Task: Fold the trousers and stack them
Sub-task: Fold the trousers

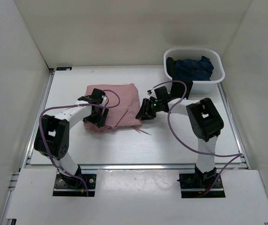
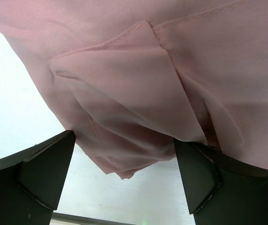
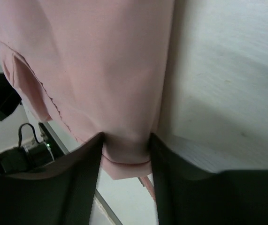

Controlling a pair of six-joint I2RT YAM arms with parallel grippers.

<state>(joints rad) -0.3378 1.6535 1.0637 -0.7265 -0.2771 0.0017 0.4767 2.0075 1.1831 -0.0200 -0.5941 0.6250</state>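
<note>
Since the trousers (image 1: pixel 119 101) are thin, soft and light, they will likely sag and slide out of a fold. Best taken by doubled edges or corners, never by a single layer. They lie as a folded pink slab on the surface (image 1: pixel 171 145), left of centre.

Left tool (image 2: pixel 124 164): at the slab's near-left corner, jaws wide. A loose folded flap hangs between the fingers, which are not closed on it.

Right tool (image 3: pixel 126 154): at the near-right corner, jaws narrow, still closing around a hemmed fold. Not yet a grip on the trousers.

Drawstring (image 1: pixel 143 131) trails off the near edge.

Far right: basket (image 1: pixel 218 75) with a dark garment (image 1: pixel 195 68), well apart from the slab.
</note>
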